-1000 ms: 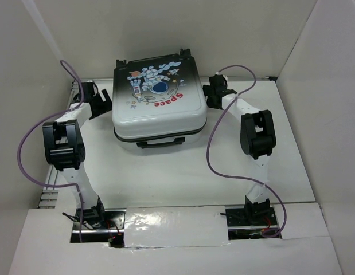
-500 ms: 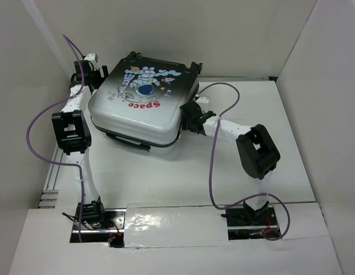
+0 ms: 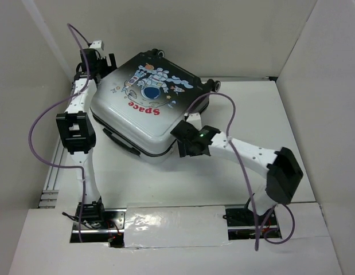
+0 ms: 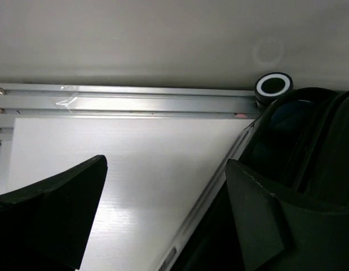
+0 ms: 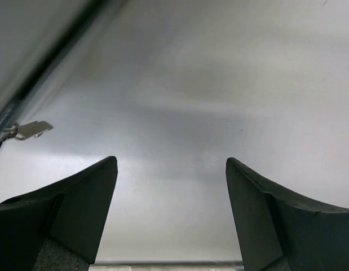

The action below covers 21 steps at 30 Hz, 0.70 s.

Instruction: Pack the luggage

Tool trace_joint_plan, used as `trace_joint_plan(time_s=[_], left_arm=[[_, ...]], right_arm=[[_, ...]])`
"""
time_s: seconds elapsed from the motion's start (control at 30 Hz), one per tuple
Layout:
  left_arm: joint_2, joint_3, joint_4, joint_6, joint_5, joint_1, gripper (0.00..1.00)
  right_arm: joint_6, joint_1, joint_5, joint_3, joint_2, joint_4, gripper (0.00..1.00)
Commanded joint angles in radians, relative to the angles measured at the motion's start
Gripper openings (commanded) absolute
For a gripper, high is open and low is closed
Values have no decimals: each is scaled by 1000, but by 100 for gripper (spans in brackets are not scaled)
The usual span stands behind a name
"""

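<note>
The luggage (image 3: 148, 106) is shut and lies flat, turned at an angle, astronaut print and red "Space" facing up, its handle toward the front left. My left gripper (image 3: 104, 62) is open at the suitcase's back left corner. In the left wrist view (image 4: 166, 192) its right finger (image 4: 275, 226) is next to the dark suitcase edge (image 4: 301, 141) and a wheel (image 4: 273, 84). My right gripper (image 3: 182, 142) is open against the suitcase's front right side. In the right wrist view (image 5: 171, 186) the pale table (image 5: 208, 101) fills most of the frame, with a zip pull (image 5: 27, 130) at left.
White walls close in the table at the back and both sides. An aluminium rail (image 4: 123, 101) runs along the table's edge by the left gripper. Purple cables (image 3: 229, 143) loop from both arms. Bare table (image 3: 246, 109) lies right of the suitcase.
The suitcase has turned clockwise and shifted left. My right gripper swept from its back right side to its front right side. My left gripper moved back to the rear left corner.
</note>
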Motion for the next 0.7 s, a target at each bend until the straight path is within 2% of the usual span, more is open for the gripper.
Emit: trace_joint_plan(time_s=[0.0,0.07,0.17,0.33,0.4,0.47,0.5,0.53,0.57,0.6,0.63,0.67], left_arm=[[-173,39,-100,-163,191,29,100],[-245,39,-100,-215,224,143,100],[-304,17,-110,-215,276,233,100],[-400,-47,-159,-180,230,266,100],[-446,-96,-191,-180,198,275,100],[-559,-261,-191,-180,178,275,100],[-606,-330,-191,-207,140,275,100],[-653,-484,-159,-221,124,275,100],[-702,-563,-140,-239,104,275,100],[-800,-638,-125,-277,71,275,100],[-846,-774,-95,-296,51,275,100],[-889,-837,-94,-325,22,275,100]], right_arm=[[-121,-38,-42,160,-163,98,85],[-191,-81,-80,196,-222,85,85],[-265,-183,-161,258,-259,116,88],[-368,-383,-296,340,-194,286,93],[-415,-478,-336,425,-100,320,94],[-429,-544,-387,564,-11,331,96],[-429,-578,-411,628,96,314,96],[-429,-636,-447,694,152,279,96],[-429,-661,-465,817,209,266,96],[-429,-679,-465,879,311,254,96],[-429,-713,-476,939,361,243,96],[-429,-728,-476,1043,408,231,96]])
